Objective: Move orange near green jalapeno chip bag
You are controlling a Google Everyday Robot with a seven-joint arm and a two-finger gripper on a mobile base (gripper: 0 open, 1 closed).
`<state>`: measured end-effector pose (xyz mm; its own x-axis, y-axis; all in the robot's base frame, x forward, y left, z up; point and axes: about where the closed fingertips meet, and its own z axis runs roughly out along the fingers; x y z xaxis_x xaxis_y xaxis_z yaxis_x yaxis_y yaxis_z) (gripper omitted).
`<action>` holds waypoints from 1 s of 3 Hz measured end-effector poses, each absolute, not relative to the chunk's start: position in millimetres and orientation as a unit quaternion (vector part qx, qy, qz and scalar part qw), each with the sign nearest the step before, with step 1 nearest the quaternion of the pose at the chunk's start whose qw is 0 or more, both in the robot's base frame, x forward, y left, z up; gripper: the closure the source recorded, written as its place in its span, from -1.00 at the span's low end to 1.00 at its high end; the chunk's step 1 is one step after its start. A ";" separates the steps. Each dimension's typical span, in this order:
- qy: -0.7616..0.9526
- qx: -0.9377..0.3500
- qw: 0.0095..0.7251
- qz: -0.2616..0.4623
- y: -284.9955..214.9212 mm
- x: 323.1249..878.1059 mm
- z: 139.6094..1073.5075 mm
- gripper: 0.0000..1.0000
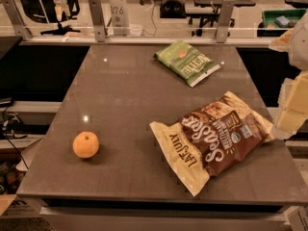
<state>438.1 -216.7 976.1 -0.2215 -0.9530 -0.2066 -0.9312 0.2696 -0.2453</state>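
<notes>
The orange (85,145) is small and round and sits on the brown table (120,95) near its front left. The green jalapeno chip bag (187,62) lies flat at the back of the table, right of centre, far from the orange. My gripper (293,105) shows only as pale cream parts at the right edge of the camera view, beyond the table's right side, away from both the orange and the green bag. It holds nothing that I can see.
A larger brown-and-cream chip bag (214,138) lies at the front right, between the orange's side and the gripper. A glass rail with metal posts (96,19) runs behind the table. Office furniture stands beyond it.
</notes>
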 end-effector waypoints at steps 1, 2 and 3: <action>0.780 -0.604 0.161 -0.035 -215.8 438.3 977.2 -1.00; 0.769 -0.615 0.173 -0.021 -191.9 442.2 975.7 -1.00; 0.754 -0.630 0.185 0.000 -156.5 443.4 969.4 -1.00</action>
